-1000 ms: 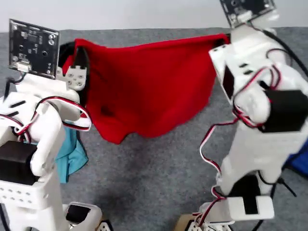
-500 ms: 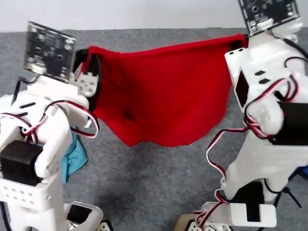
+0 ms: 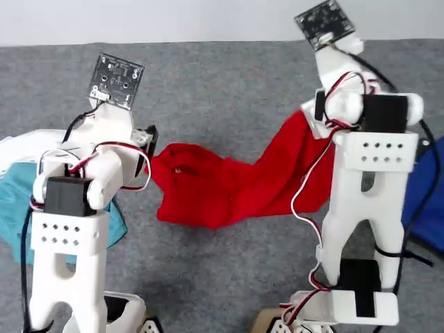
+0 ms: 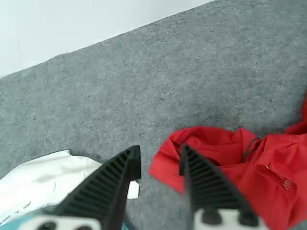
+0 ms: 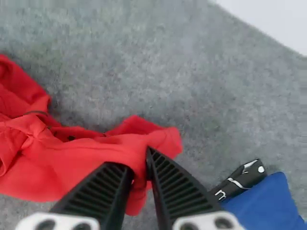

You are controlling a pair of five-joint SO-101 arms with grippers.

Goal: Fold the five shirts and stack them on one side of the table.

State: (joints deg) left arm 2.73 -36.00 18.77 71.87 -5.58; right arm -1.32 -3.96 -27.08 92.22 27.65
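A red shirt (image 3: 222, 187) lies crumpled on the grey table, and its right end rises to my right gripper (image 3: 310, 119). In the right wrist view that gripper (image 5: 140, 160) is shut on a fold of the red shirt (image 5: 72, 158), the rest spreading on the table below. My left gripper (image 4: 159, 152) is open and holds nothing. It hangs just beside the shirt's bunched left edge (image 4: 225, 153). In the high view the left gripper (image 3: 149, 142) sits next to that edge.
A teal shirt (image 3: 14, 205) and a white shirt (image 3: 10, 149) lie at the left edge behind the left arm. A blue shirt (image 3: 424, 201) lies at the right edge, with a small black object (image 5: 240, 179) beside it. Bare grey table stretches at the back.
The red shirt, held spread in the air between both grippers, has dropped crumpled onto the table. The left gripper has let go and opened. Both arms have moved down.
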